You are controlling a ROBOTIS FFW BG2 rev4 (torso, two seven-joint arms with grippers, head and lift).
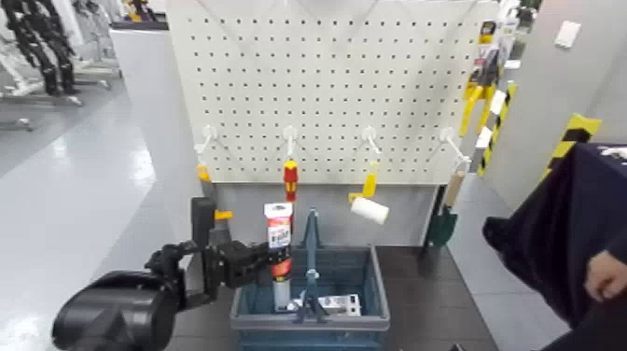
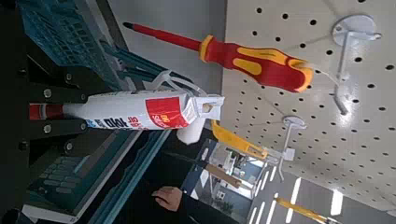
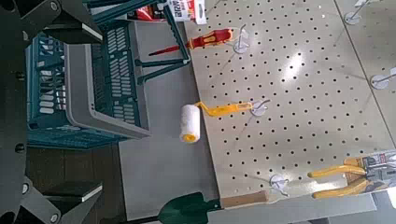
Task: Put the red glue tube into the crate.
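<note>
The red glue tube [image 1: 278,245] stands upright, white with a red label, over the left compartment of the crate [image 1: 369,322]. Its lower end reaches down inside the crate's rim. My left gripper [image 1: 261,262] comes in from the left and is shut on the tube's lower part. In the left wrist view the red glue tube [image 2: 140,110] runs out from my left gripper [image 2: 45,113], with the crate [image 2: 70,182] beside it. The crate's tall blue handle [image 1: 311,247] rises just right of the tube. My right gripper [image 3: 65,105] stands open, apart from the crate [image 3: 93,117].
On the pegboard [image 1: 327,84] behind the crate hang a red-and-yellow screwdriver [image 1: 290,175], a paint roller [image 1: 369,207], a trowel [image 1: 444,222] and pliers [image 1: 471,103]. Metal parts [image 1: 334,303] lie in the crate. A person's hand and dark sleeve [image 1: 606,275] are at the right.
</note>
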